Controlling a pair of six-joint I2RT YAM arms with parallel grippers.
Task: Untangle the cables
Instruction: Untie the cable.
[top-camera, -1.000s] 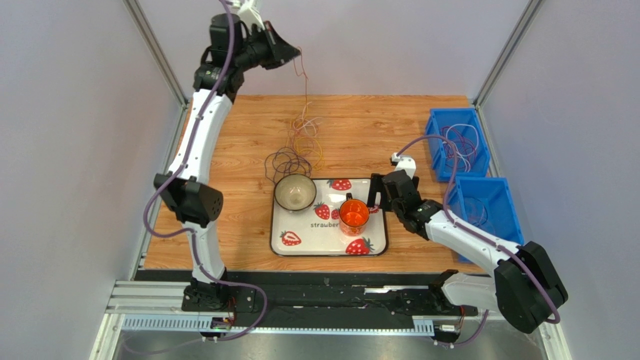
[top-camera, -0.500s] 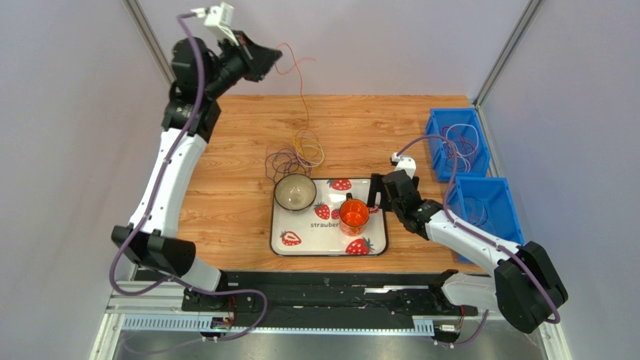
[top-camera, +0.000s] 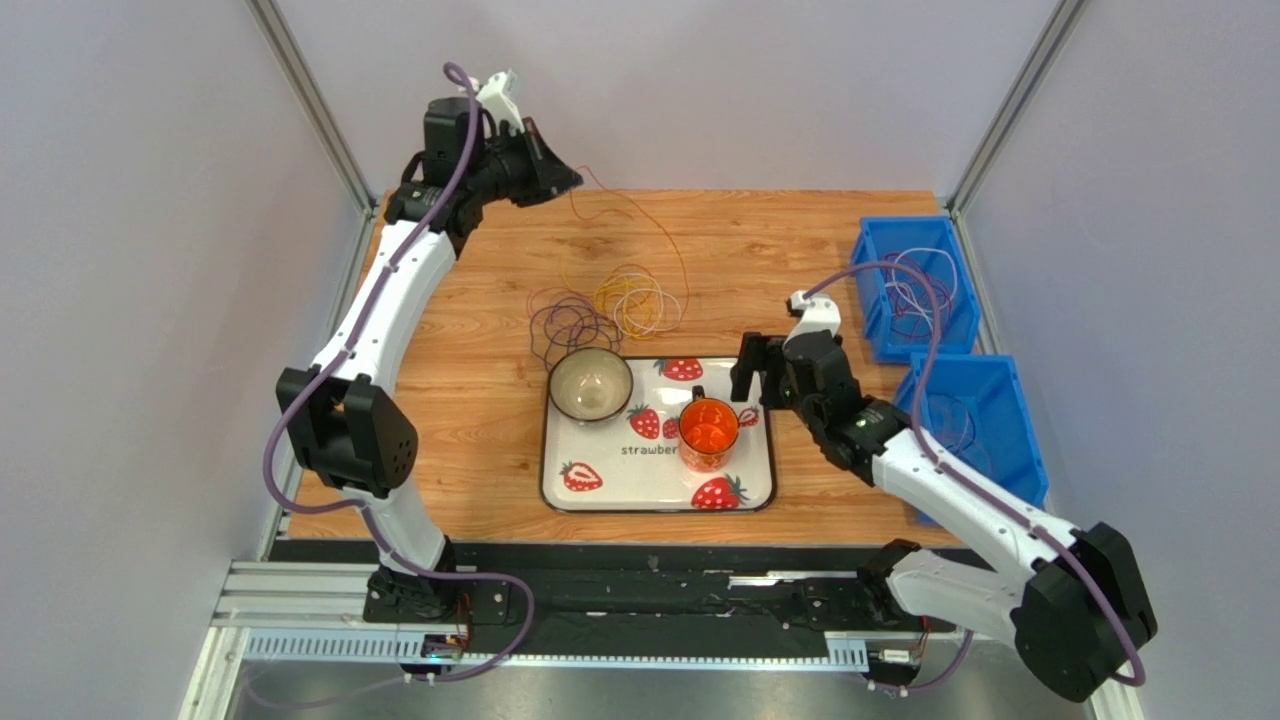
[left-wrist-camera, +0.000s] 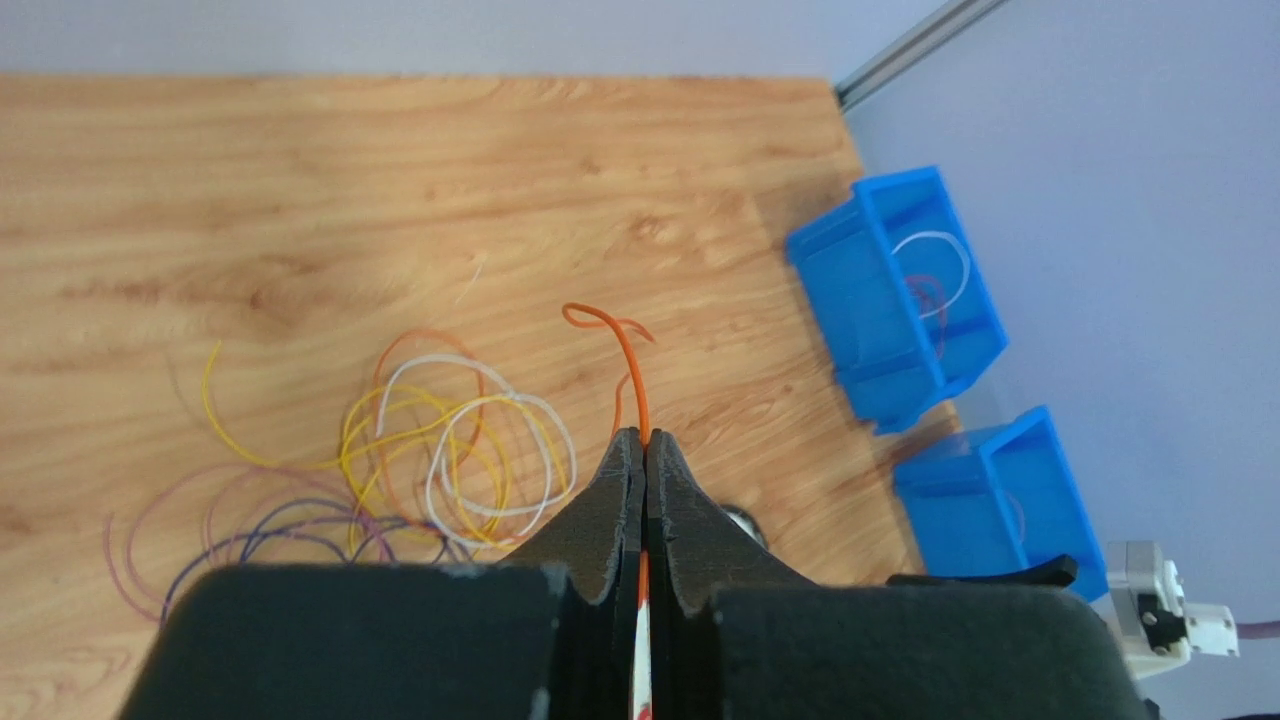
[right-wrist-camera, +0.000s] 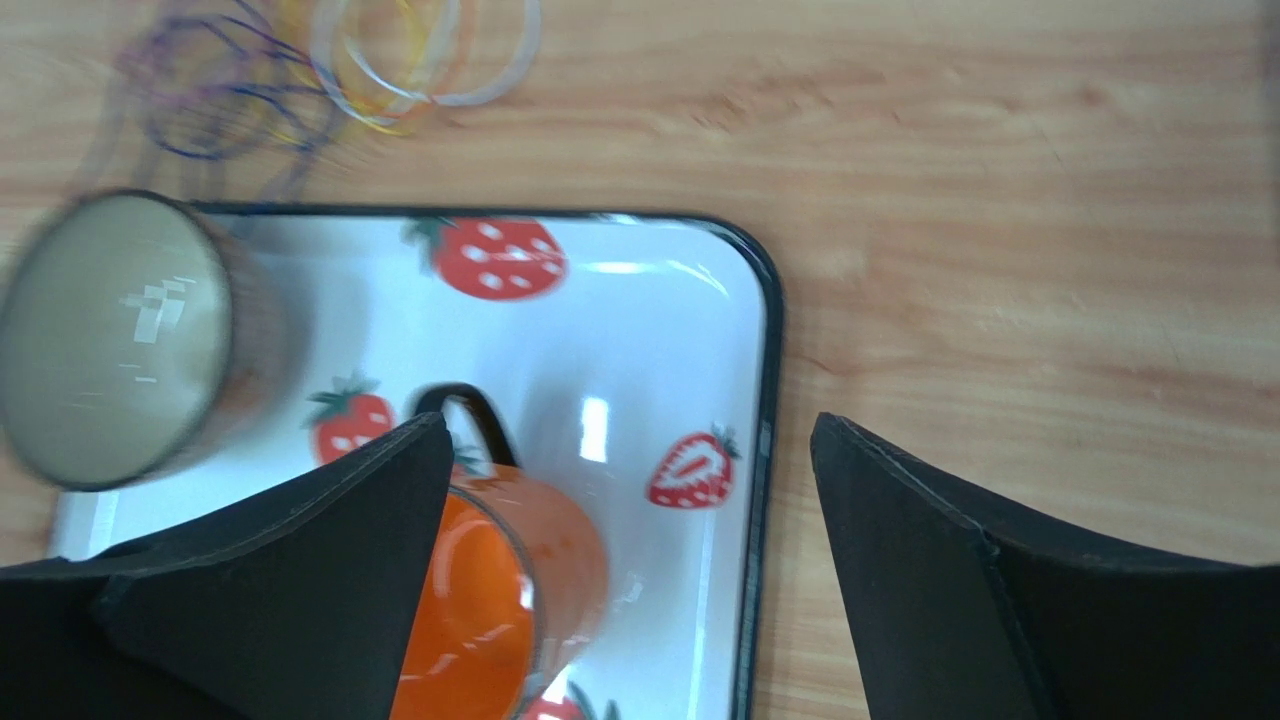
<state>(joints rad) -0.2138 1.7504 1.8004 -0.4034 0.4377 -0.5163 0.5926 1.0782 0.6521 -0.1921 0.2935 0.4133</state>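
The left end effector (top-camera: 562, 177) is pressed together on one orange cable (left-wrist-camera: 637, 375). The strand trails toward 5 o'clock to the tangled cables (top-camera: 601, 311) on the counter (top-camera: 481, 435), just beyond the bowl (top-camera: 589, 384). The right end effector (right-wrist-camera: 631, 435), spread wide over the strawberry tray (right-wrist-camera: 646, 330), has the tangle at 10 o'clock. In the last half second the left arm has swung lower and rightward, slackening the strand.

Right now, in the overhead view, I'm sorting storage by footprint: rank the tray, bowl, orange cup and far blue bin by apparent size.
Largest to smallest:
1. tray
2. far blue bin
3. bowl
4. orange cup
The bowl and cup are closest in size, but the bowl looks clearly wider.
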